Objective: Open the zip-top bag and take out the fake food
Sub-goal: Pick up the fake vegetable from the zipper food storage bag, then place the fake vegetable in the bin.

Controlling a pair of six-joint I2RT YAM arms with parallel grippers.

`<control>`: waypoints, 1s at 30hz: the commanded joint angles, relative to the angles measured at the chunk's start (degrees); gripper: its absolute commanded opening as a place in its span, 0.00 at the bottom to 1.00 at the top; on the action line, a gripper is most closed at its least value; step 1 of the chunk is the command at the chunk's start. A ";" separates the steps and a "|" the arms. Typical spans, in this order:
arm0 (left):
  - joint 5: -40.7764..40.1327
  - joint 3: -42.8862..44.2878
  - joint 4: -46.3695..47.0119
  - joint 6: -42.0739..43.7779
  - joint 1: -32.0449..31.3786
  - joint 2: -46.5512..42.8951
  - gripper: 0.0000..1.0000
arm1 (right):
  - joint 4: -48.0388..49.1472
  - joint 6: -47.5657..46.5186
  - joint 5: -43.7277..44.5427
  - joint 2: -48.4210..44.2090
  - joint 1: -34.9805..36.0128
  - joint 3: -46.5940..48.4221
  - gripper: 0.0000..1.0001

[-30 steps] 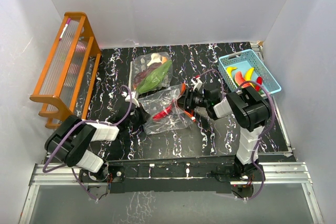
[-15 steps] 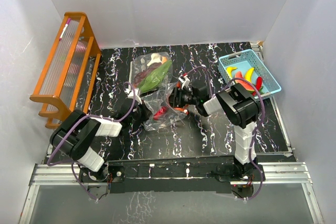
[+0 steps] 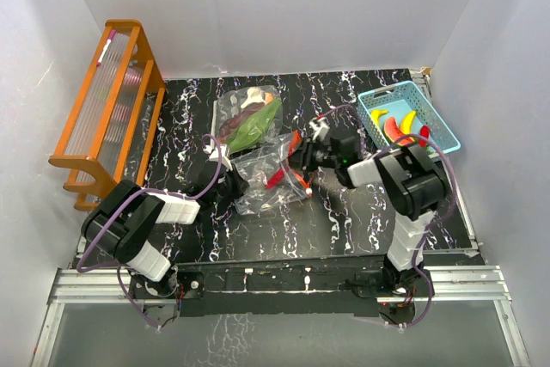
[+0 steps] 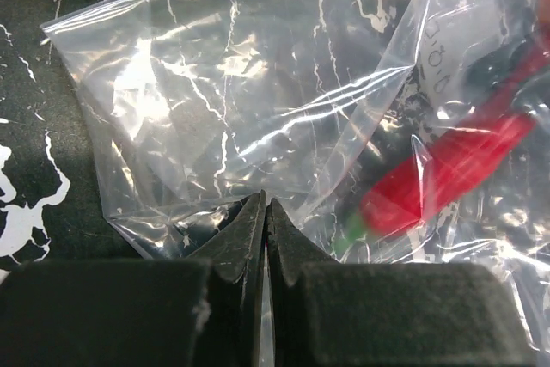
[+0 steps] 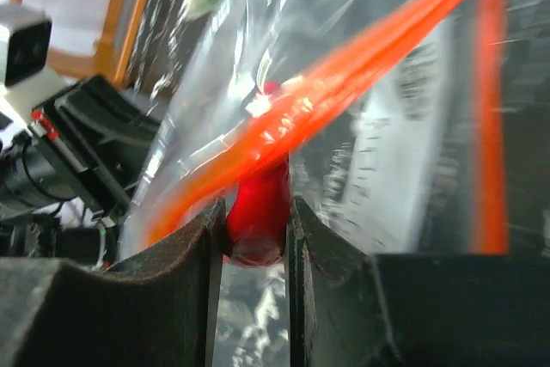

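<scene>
A clear bag [image 3: 262, 185] lies on the middle of a black marbled table [image 3: 344, 221], between two robot arms. The left jaws are clenched on the bag's near left edge. In the left wrist view their tips meet over a fold of clear plastic, holding the bag in place. The right jaws are at the bag's mouth, beside its orange zip strip [image 5: 344, 83], and grip one end of a red chilli [image 5: 258, 217]. Most of the chilli seems to be inside the bag.

Just behind lies a second bag [image 3: 249, 119] holding green pieces. At the far right a blue basket [image 3: 434, 122] holds a yellow banana and red and orange pieces.

The step in hand looks like pulling the chilli out through the open mouth. The next move probably calls for the right arm to draw back and away from the bag while keeping its grip. The left jaws should hold firm so the bag does not drag along. The chilli could then go to the basket.
</scene>
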 commanded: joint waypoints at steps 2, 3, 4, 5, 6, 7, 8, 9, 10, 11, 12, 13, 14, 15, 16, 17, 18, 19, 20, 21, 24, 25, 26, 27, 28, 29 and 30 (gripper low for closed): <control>-1.95 -0.55 -2.93 -0.12 0.25 -0.80 0.00 | -10.73 -7.45 2.84 -12.75 -12.15 -1.57 0.15; -1.74 -0.79 -2.63 -0.07 0.24 -0.55 0.00 | -14.55 -9.26 4.16 -14.99 -13.73 -1.07 0.14; -1.60 -0.98 -2.49 -0.12 0.30 -0.36 0.00 | -17.77 -10.74 6.01 -17.39 -15.03 -0.56 0.13; -1.65 -1.23 -2.44 -0.30 0.25 -0.22 0.00 | -19.82 -12.05 8.26 -19.80 -15.80 -0.26 0.12; -1.65 -1.49 -2.32 -0.43 0.28 -0.28 0.00 | -21.66 -13.23 10.68 -22.15 -16.35 0.18 0.12; -1.78 -1.63 -2.37 -0.50 0.25 -0.41 0.00 | -23.69 -14.47 13.42 -24.28 -16.60 1.00 0.11; -1.83 -1.80 -2.43 -0.50 0.25 -0.53 0.00 | -25.81 -15.66 16.40 -26.60 -16.80 2.11 0.10; -1.90 -1.90 -2.46 -0.47 0.25 -0.59 0.00 | -27.50 -16.77 19.53 -28.07 -17.07 3.41 0.09; -1.99 -1.97 -2.42 -0.37 0.27 -0.40 0.00 | -29.09 -17.90 23.18 -29.00 -17.27 4.73 0.09; -2.01 -2.01 -2.37 -0.14 0.24 -0.19 0.00 | -31.71 -19.42 28.56 -29.51 -17.69 7.05 0.09; -2.01 -2.06 -2.33 -0.01 0.25 0.24 0.00 | -33.80 -20.23 33.44 -29.70 -18.22 8.69 0.08; -2.06 -2.02 -2.33 0.11 0.30 0.44 0.00 | -35.70 -20.57 38.09 -29.49 -19.05 10.55 0.08; -2.09 -2.20 -2.25 0.18 0.25 0.49 0.00 | -37.30 -20.46 41.45 -29.13 -20.49 12.14 0.08; -2.17 -2.55 -2.04 0.20 0.24 0.40 0.00 | -38.17 -19.91 44.60 -28.52 -22.07 13.34 0.08; -2.25 -2.80 -1.96 0.07 0.24 0.17 0.00 | -38.86 -19.23 46.46 -27.93 -23.83 14.44 0.08; -2.34 -3.11 -1.93 -0.02 0.25 -0.11 0.00 | -39.57 -18.55 47.29 -26.97 -26.63 15.41 0.08; -2.43 -3.46 -2.03 -0.11 0.26 -0.60 0.00 | -39.89 -18.22 47.86 -25.86 -28.34 16.26 0.08; -2.57 -3.81 -2.21 -0.16 0.30 -1.23 0.00 | -39.95 -18.36 47.48 -24.58 -29.45 17.11 0.08; -2.74 -4.20 -2.48 -0.15 0.27 -2.02 0.00 | -39.98 -18.81 48.05 -23.17 -30.15 17.90 0.08; -2.98 -4.45 -3.01 0.03 0.24 -2.96 0.00 | -40.29 -19.29 49.82 -21.89 -30.33 18.62 0.08; -4.17 -4.76 -5.07 1.71 0.24 -5.92 0.00 | -40.66 -20.52 55.41 -18.59 -30.34 19.36 0.09; -4.75 -4.81 -5.95 2.39 0.20 -7.04 0.00 | -41.11 -20.78 56.72 -17.66 -30.36 19.57 0.12; -5.29 -4.83 -6.43 2.98 0.23 -7.95 0.00 | -41.60 -20.71 57.78 -17.23 -30.36 19.67 0.21; -5.99 -4.78 -7.37 3.64 0.23 -8.81 0.00 | -41.91 -20.64 58.26 -17.39 -30.36 19.40 0.34; -6.32 -4.72 -8.16 4.05 0.28 -9.58 0.00 | -41.78 -20.61 58.09 -18.24 -30.31 18.94 0.51; -6.74 -4.58 -8.77 4.41 0.31 -10.17 0.00 | -41.39 -20.56 57.84 -19.31 -30.10 18.25 0.66; -7.02 -4.57 -9.10 4.77 0.25 -10.39 0.00 | -40.30 -20.68 57.76 -20.62 -29.83 17.49 0.75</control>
